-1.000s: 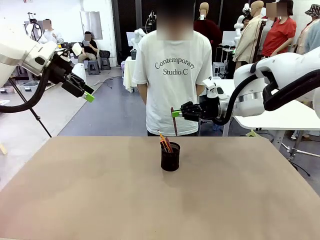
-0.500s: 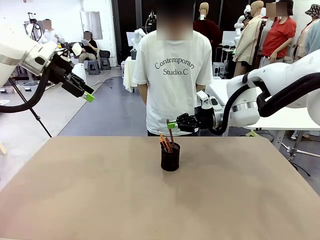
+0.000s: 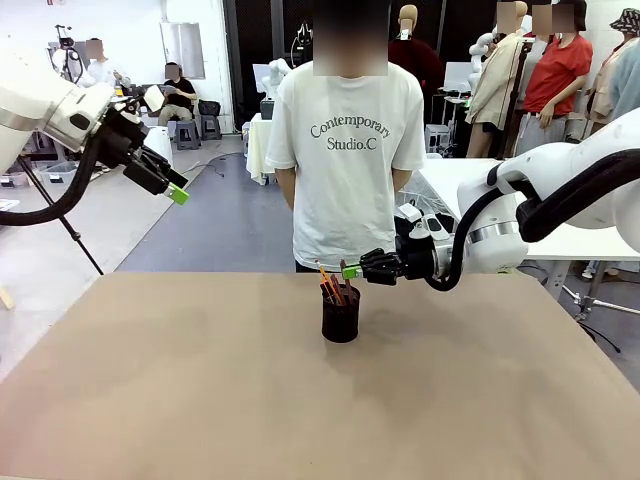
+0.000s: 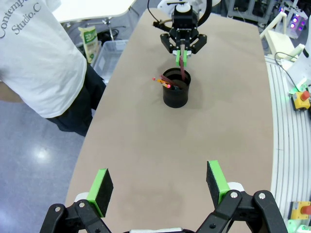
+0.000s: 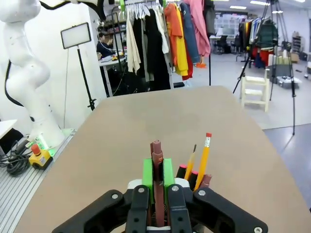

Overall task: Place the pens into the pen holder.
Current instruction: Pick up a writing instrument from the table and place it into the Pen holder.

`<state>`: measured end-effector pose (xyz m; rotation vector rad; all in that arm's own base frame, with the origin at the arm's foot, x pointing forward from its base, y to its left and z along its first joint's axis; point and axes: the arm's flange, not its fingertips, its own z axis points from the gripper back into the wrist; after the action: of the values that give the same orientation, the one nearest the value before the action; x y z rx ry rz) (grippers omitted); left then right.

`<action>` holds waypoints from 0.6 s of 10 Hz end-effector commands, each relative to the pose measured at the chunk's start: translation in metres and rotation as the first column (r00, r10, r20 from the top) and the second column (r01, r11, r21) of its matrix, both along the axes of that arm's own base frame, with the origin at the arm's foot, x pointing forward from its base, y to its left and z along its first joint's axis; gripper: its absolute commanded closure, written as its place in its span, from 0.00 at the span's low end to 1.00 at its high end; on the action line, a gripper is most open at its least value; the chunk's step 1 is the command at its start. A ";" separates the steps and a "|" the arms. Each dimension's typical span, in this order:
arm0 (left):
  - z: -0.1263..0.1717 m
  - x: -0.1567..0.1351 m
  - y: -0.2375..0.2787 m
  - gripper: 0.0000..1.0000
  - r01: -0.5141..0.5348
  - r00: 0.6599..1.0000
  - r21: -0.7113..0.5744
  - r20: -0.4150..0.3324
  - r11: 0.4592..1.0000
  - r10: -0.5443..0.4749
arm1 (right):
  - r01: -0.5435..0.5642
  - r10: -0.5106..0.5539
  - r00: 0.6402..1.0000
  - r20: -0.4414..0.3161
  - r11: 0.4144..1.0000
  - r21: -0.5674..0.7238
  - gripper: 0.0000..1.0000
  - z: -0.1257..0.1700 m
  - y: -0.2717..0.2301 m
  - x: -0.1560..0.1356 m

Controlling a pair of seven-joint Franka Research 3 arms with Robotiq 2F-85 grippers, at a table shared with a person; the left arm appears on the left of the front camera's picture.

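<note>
The black mesh pen holder (image 3: 341,315) stands mid-table, with a yellow-orange pencil (image 3: 324,277) and a black pen with a pink-red end leaning out to its left. My right gripper (image 3: 352,270) hovers just above the cup's rim, shut on a dark red pen (image 3: 347,287) whose lower end dips into the cup. In the right wrist view the green pads (image 5: 148,174) clamp that pen (image 5: 156,155), with the pencil (image 5: 204,155) beside it. My left gripper (image 3: 178,193) hangs open, high at the far left. From its wrist, the left gripper (image 4: 158,183) looks down at the pen holder (image 4: 176,91).
A person in a white T-shirt (image 3: 345,150) stands at the table's far edge, right behind the cup. The brown table top (image 3: 200,380) lies bare around the cup. Other tables, people and a clothes rack (image 5: 165,39) stand farther off.
My right gripper has come down with the dark red pen, from in front of the person's shirt to just over the cup. The left arm has stayed still.
</note>
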<state>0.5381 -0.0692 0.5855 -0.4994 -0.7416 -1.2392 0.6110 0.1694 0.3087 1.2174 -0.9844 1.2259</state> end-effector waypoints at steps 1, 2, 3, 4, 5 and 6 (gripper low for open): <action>0.001 0.001 0.002 0.00 0.005 1.000 0.005 0.010 1.000 -0.005 | -0.005 0.005 1.000 0.022 1.000 0.002 1.00 0.008 0.003 0.002; 0.001 0.001 0.002 0.00 0.005 1.000 0.005 0.010 1.000 -0.005 | -0.005 0.005 1.000 0.022 1.000 0.002 1.00 0.008 0.003 0.002; 0.001 0.001 0.002 0.00 0.005 1.000 0.005 0.010 1.000 -0.005 | -0.005 0.005 1.000 0.022 1.000 0.002 1.00 0.008 0.003 0.002; 0.001 0.001 0.002 0.00 0.005 1.000 0.005 0.010 1.000 -0.005 | -0.005 0.005 1.000 0.022 1.000 0.002 1.00 0.008 0.003 0.002; 0.001 0.001 0.002 0.00 0.005 1.000 0.005 0.010 1.000 -0.005 | -0.002 0.002 1.000 0.010 1.000 0.002 0.95 0.004 0.001 0.002; 0.001 0.001 0.002 0.00 0.005 1.000 0.005 0.010 1.000 -0.005 | -0.042 0.041 0.999 -0.014 0.999 -0.023 0.76 0.006 0.000 -0.001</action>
<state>0.5381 -0.0692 0.5855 -0.4994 -0.7416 -1.2392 0.6118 0.1702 0.3121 1.2173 -0.9822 1.2411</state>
